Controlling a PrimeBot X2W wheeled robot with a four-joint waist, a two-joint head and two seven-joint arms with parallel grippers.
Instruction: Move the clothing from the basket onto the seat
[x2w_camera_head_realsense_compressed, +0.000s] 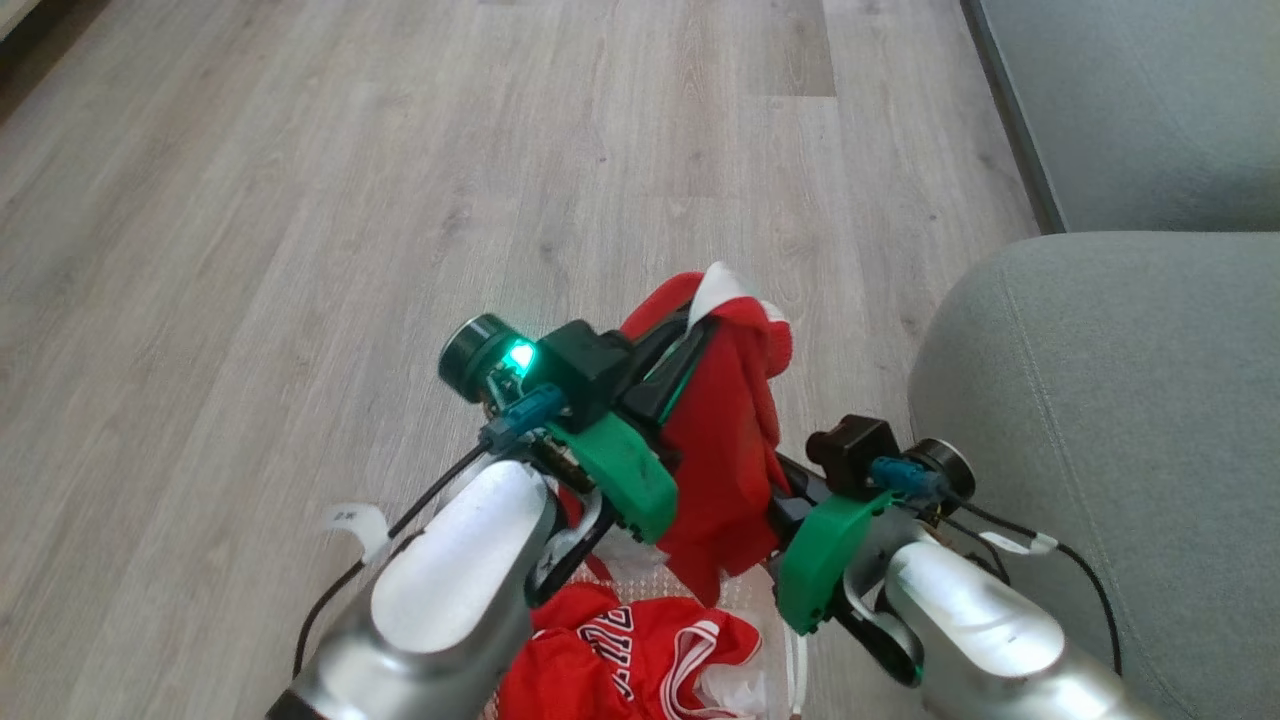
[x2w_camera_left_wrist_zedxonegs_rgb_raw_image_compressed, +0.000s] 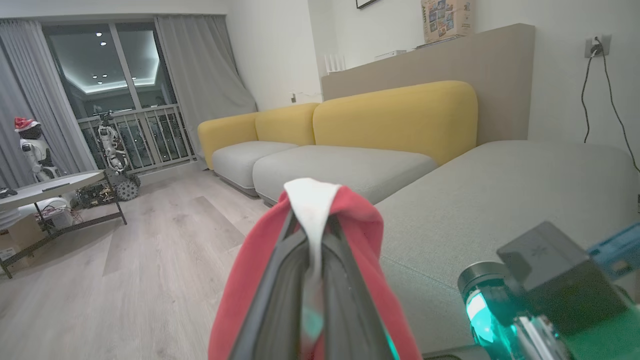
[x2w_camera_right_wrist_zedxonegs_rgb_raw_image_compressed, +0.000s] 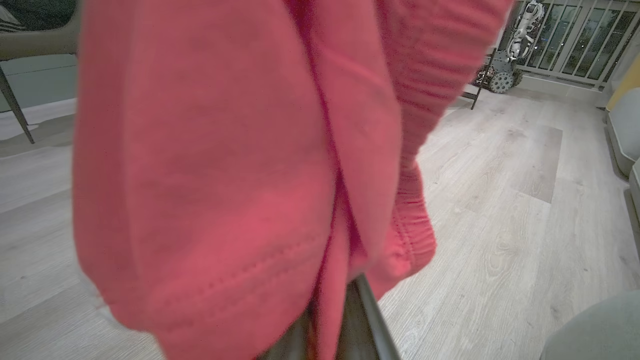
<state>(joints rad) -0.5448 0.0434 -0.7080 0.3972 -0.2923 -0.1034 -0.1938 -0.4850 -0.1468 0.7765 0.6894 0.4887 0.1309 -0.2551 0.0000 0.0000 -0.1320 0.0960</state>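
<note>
Pale wood-plank floor (x2w_camera_head_realsense_compressed: 300, 200) lay left of the rounded grey-green fabric seat (x2w_camera_head_realsense_compressed: 1100, 400). The left pincer (x2w_camera_left_wrist_zedxonegs_rgb_raw_image_compressed: 311, 235) and the right pincer (x2w_camera_right_wrist_zedxonegs_rgb_raw_image_compressed: 350, 320) both pinched a soft red garment (x2w_camera_head_realsense_compressed: 720, 440) above the perforated basket (x2w_camera_head_realsense_compressed: 650, 565).

No text reads clearly. The jersey (x2w_camera_head_realsense_compressed: 620, 665), at 6 o'clock in the head view, bears black-and-white letters, folded and unreadable. A white tag (x2w_camera_head_realsense_compressed: 352, 522) at 8 o'clock carries tiny dark marks, too small to tell.
</note>
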